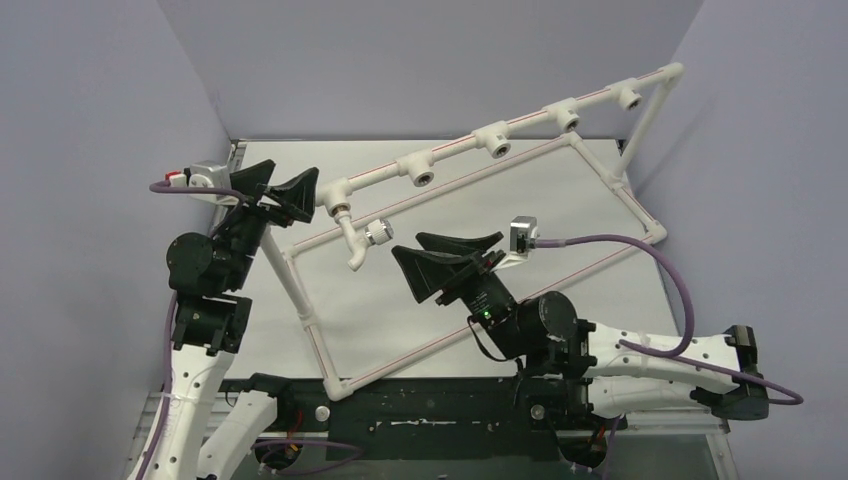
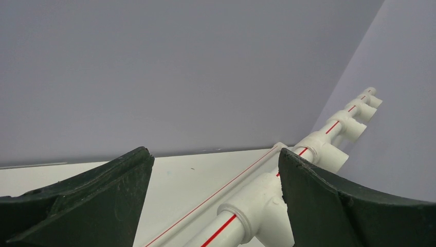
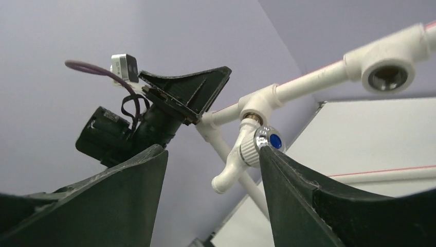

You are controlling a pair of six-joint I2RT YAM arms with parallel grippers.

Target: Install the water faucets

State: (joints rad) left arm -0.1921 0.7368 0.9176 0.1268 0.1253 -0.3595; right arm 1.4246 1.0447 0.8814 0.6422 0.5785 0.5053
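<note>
Right pincer (image 1: 407, 245) part open, faucet (image 1: 352, 243) at its 9 o'clock, contact unclear; left pincer (image 2: 215, 153) open astride pipe frame (image 2: 247, 216).

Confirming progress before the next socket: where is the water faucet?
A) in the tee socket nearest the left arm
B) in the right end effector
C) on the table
A: the water faucet hangs from that tee socket, with the right end effector open beside it.

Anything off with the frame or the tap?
One thing: the faucet hangs from the leftmost tee socket with brass thread showing at the joint, so it may not be fully seated. The left hand and right hand are open, off it.
</note>
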